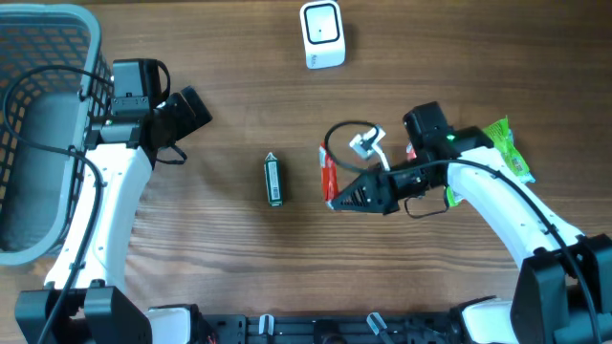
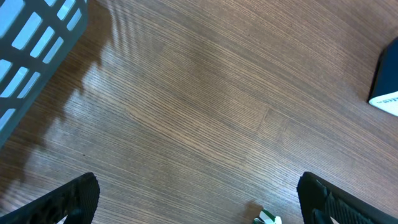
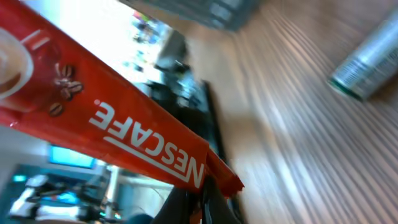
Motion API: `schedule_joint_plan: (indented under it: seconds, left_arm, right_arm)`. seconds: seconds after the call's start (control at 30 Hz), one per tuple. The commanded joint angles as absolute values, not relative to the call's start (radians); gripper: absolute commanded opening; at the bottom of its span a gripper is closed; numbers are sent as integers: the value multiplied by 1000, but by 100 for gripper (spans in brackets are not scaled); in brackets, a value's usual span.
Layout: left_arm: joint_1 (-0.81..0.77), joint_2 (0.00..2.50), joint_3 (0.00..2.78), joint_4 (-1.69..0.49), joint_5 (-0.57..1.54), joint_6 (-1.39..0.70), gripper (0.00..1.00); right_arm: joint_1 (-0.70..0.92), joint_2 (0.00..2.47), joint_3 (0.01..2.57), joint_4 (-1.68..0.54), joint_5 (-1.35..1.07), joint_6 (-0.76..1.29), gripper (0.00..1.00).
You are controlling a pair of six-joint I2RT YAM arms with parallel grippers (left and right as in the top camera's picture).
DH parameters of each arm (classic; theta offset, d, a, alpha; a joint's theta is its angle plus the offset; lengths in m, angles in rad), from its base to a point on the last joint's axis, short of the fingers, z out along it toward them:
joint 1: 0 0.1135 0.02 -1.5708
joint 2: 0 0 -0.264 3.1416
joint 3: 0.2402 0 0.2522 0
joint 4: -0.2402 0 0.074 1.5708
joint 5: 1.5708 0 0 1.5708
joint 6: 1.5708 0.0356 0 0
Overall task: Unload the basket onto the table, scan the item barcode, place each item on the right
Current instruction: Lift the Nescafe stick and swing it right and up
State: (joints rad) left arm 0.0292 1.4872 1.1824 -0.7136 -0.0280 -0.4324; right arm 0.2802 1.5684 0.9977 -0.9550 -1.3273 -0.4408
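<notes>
Right gripper (image 1: 337, 199) clenched on red Nescafe stick sachet (image 1: 327, 170); left gripper (image 1: 194, 109) released, beside grey plastic basket (image 1: 96, 57).

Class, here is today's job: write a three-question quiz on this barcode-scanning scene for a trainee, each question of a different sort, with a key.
1. True or false: the left gripper is shut on a sachet.
2. What does the right gripper hold? A. green packet; B. red Nescafe sachet; C. white scanner.
3. Fill the gap: beside the left arm stands a grey mesh ___.

Key
1. False: it is open and holds nothing.
2. B.
3. basket.
</notes>
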Motion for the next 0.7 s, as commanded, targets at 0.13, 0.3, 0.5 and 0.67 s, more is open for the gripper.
schedule_joint_plan:
  seconds: [0.13,0.3,0.5,0.67]
  left_arm:
    - [33,1481,1195,-712,-35,-434,100]
    - [33,1481,1195,-712,-35,-434,100]
    - [33,1481,1195,-712,-35,-434,100]
    - [33,1481,1195,-712,-35,-434,100]
  right_arm:
    - [283,1525,1016,-841,-1625,-306,4]
    - [283,1282,1034,-576,-1624,64,5]
    - [283,1073,1034,-141,-1623,516,4]
    - [283,1077,1034,-138,-1623,523,4]
